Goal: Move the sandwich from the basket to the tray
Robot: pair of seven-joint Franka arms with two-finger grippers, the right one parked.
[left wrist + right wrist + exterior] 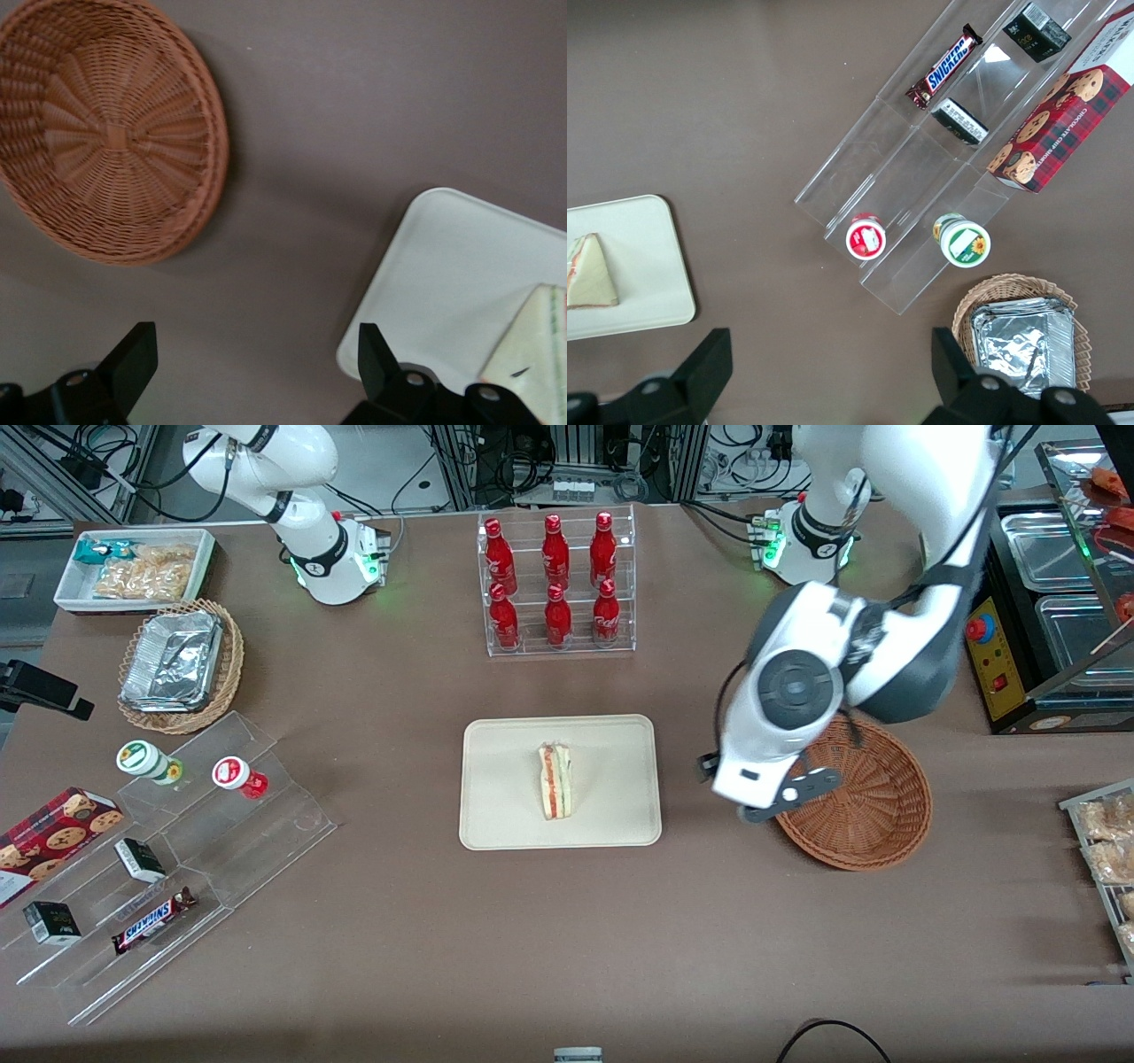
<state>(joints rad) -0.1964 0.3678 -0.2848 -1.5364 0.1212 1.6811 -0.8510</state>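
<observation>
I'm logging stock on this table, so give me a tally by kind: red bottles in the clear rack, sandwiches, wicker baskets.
Red bottles: 6
Sandwich, on the tray: 1
Wicker baskets: 2, the empty basket beside the open gripper, plus the foil-container basket
Total: 9

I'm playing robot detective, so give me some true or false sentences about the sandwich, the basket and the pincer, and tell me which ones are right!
1. The sandwich lies on the tray. True.
2. The basket has a sandwich in it. False: the wrist view shows only its woven inside.
3. The pincer is squeezing the sandwich. False: it is open and holds nothing, above the bare table between basket and tray.
4. The red bottles stand in a clear rack farther from the front camera than the tray. True.
5. The tray sits inside the basket. False: they lie apart on the table, side by side.
</observation>
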